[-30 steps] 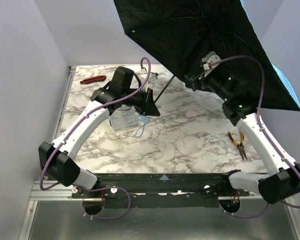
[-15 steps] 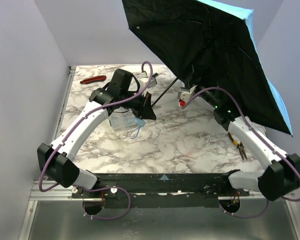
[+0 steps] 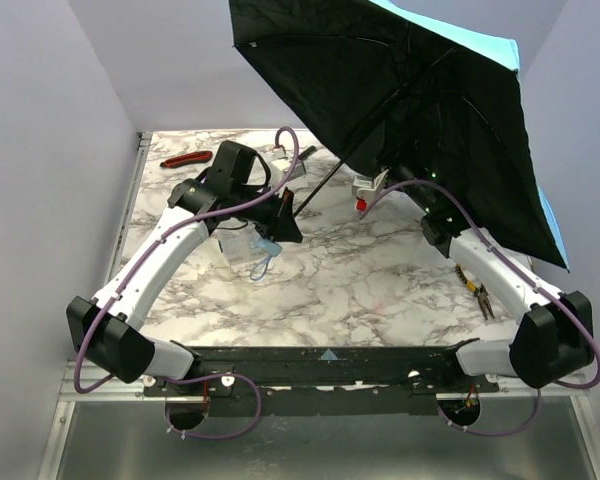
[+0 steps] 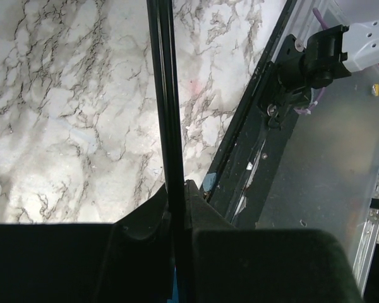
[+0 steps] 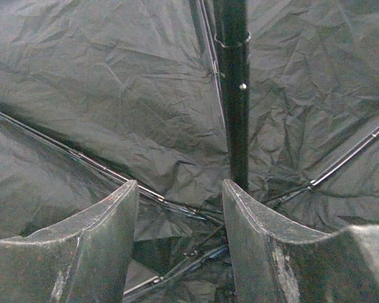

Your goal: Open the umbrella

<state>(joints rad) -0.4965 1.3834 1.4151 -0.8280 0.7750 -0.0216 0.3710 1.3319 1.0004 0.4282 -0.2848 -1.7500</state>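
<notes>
The umbrella (image 3: 420,110) is open, its black underside facing the top camera and a sky-blue rim (image 3: 480,42) at the upper right. Its thin black shaft (image 3: 340,165) slants down to my left gripper (image 3: 286,214), which is shut on it near the blue handle and loop (image 3: 264,254). In the left wrist view the shaft (image 4: 165,95) runs up from between the closed fingers of the left gripper (image 4: 177,197). My right gripper (image 5: 180,189) is open under the canopy. The shaft (image 5: 235,95) passes just behind its right finger (image 5: 252,233), and the ribs show between the jaws.
A clear plastic box (image 3: 238,246) sits under my left wrist. A red-handled tool (image 3: 185,158) lies at the back left. Yellow-handled pliers (image 3: 476,285) lie at the right beside my right arm (image 3: 490,262). Lavender walls close in behind and on both sides.
The canopy has tilted and swung left. My right arm has dropped lower and reached further in under it. My left gripper has shifted slightly left, still holding the shaft.
</notes>
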